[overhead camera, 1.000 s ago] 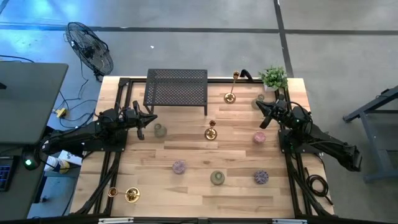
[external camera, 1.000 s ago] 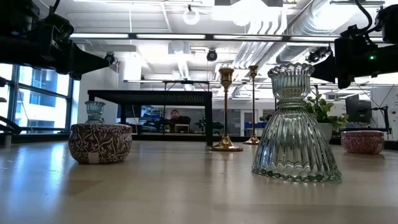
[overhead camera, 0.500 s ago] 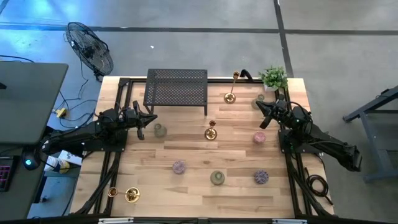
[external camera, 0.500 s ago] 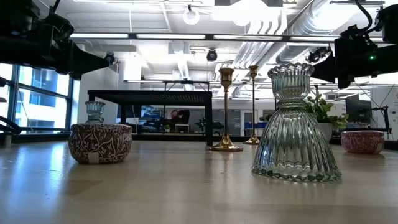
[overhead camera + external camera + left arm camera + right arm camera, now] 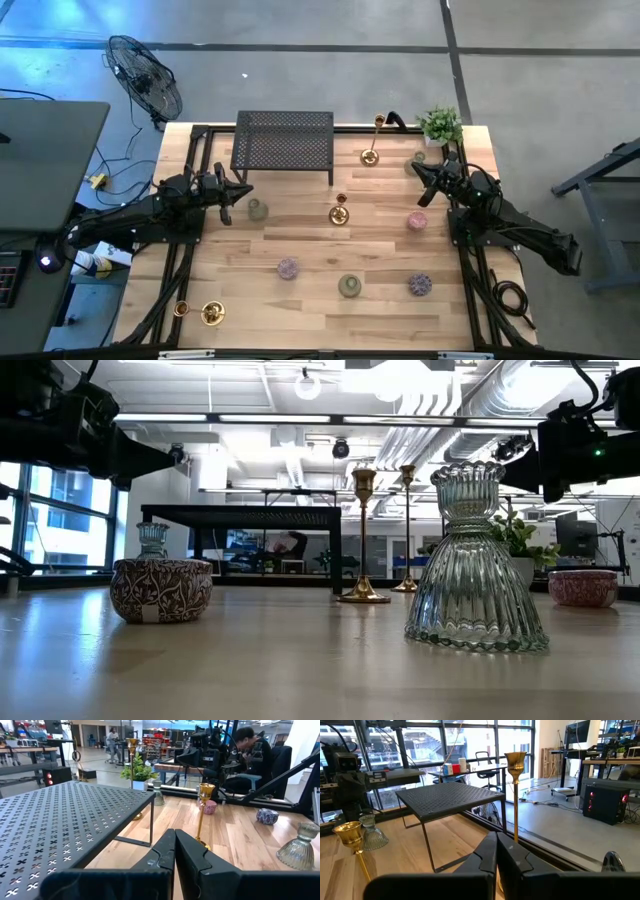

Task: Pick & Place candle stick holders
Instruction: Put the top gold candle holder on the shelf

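Observation:
Three gold candlesticks are on the wooden table: one (image 5: 369,155) at the far side by the rack, one (image 5: 340,213) in the middle, one (image 5: 212,314) at the near left corner. Small squat holders rest on their bases: pale green glass (image 5: 257,208), purple (image 5: 288,267), green (image 5: 349,286), purple (image 5: 419,285), pink (image 5: 417,220). My left gripper (image 5: 246,190) hovers shut at the left edge, beside the glass holder. My right gripper (image 5: 413,168) hovers shut at the right edge, near the pink holder. Both wrist views show shut, bare fingers (image 5: 174,845) (image 5: 496,847).
A black mesh rack (image 5: 284,142) stands at the far middle of the table. A small potted plant (image 5: 440,124) sits at the far right corner, with another small holder (image 5: 420,160) beside it. A person sits beyond the table (image 5: 250,750).

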### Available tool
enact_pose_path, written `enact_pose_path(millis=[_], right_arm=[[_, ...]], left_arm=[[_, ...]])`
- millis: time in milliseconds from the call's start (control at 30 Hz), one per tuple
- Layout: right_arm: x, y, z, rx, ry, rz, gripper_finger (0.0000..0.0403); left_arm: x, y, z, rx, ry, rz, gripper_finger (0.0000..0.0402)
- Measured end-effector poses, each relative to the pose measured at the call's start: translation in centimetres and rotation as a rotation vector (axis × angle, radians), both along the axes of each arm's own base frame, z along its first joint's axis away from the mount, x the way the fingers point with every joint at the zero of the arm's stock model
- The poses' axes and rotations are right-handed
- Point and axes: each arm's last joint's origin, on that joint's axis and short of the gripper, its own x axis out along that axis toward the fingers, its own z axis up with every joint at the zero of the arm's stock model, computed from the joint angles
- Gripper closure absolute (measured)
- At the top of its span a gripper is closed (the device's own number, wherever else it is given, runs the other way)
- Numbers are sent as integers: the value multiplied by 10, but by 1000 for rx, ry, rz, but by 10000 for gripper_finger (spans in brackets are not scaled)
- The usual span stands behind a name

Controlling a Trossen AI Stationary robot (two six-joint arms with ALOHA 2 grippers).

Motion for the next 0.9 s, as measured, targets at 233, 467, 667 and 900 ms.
enact_pose_path(millis=[233,467,667,900], right_arm=[[0,0,0,0,0,0,402],[0,0,0,0,0,0,402],[-1,0,4,-22,-29,-23,402],[-3,-1,15,-70,-139,-91,402]], left_arm=[[0,-1,3,-29,-27,-21,399],[-3,-1,7,-148,46,-15,401],[3,0,0,-169,134,-9,401],[14,4,-2,-173,228,22,401]])
